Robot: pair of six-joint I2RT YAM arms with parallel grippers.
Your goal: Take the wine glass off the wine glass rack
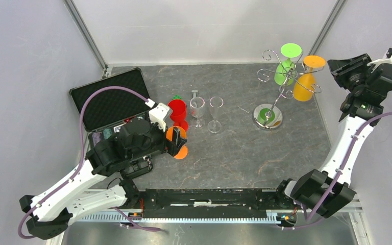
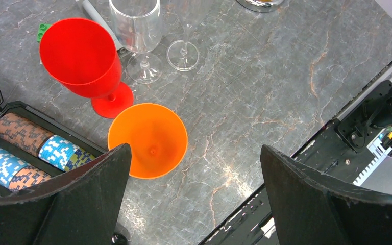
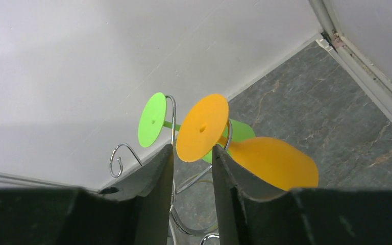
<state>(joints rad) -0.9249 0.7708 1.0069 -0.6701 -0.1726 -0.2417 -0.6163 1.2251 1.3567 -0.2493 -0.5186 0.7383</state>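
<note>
The wine glass rack point(image 1: 280, 81) is a silver wire stand with a round shiny base point(image 1: 268, 117), at the back right. A green glass point(image 1: 286, 64) and a yellow-orange glass point(image 1: 305, 81) hang upside down from its arms. My right gripper point(image 1: 333, 66) is just right of the yellow-orange glass, at the height of its foot. In the right wrist view that gripper point(image 3: 192, 148) is narrowly open and empty, with the yellow-orange foot disc point(image 3: 202, 127) just beyond its tips and the green foot point(image 3: 152, 120) to the left. My left gripper point(image 2: 195, 149) is wide open and empty over the table.
An orange glass point(image 2: 148, 140) stands right next to my left gripper's left finger, a red glass point(image 2: 81, 58) behind it. Two clear glasses point(image 1: 198, 109) point(image 1: 215, 113) stand mid-table. An open black case point(image 1: 109, 104) with poker chips point(image 2: 35, 145) is at the left. Walls enclose the back and sides.
</note>
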